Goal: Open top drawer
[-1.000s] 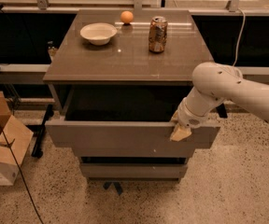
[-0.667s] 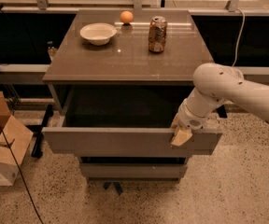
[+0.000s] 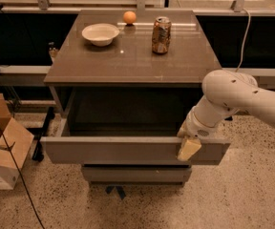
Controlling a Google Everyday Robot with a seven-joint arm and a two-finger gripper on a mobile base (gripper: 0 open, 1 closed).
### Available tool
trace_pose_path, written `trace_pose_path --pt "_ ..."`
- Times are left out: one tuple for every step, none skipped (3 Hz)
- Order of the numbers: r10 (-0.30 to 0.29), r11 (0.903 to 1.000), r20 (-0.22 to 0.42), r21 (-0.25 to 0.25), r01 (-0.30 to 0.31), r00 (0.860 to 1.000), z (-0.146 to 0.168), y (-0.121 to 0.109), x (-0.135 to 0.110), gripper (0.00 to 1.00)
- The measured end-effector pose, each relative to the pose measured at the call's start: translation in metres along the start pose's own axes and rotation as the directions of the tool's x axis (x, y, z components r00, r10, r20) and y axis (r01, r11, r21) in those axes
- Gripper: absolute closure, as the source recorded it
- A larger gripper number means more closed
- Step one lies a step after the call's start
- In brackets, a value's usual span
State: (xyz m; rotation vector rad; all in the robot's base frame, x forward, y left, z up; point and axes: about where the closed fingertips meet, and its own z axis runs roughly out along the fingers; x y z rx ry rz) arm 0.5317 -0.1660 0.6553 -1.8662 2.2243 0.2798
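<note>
The top drawer (image 3: pixel 113 150) is a wide flat grey-brown panel, pulled far out from the cabinet so its dark inside shows below the tabletop. My gripper (image 3: pixel 189 146) hangs over the drawer front's upper edge near its right end, with a yellowish fingertip (image 3: pixel 188 150) lying against the front face. The white arm reaches in from the right. A narrower drawer front (image 3: pixel 136 174) sits closed below it.
On the tabletop (image 3: pixel 132 56) stand a white bowl (image 3: pixel 100 34), an orange ball (image 3: pixel 129 17) and a brown can (image 3: pixel 161 28). Cardboard boxes (image 3: pixel 1 147) sit on the floor at the left. A cable (image 3: pixel 13 161) runs across the floor there.
The top drawer has slid further out toward the camera, with my gripper moving along with its front edge.
</note>
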Motion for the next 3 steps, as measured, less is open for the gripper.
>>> trace_pose_path --pt "0.117 0.9931 0.026 0.010 -0.117 0.993 0.004 0.028 0.014 0.00" --pt "0.210 0.9775 0.027 0.005 -0.211 0.977 0.015 0.053 0.033 0.00" --pt "0.210 0.9775 0.027 0.005 -0.211 0.977 0.008 0.053 0.030 0.00"
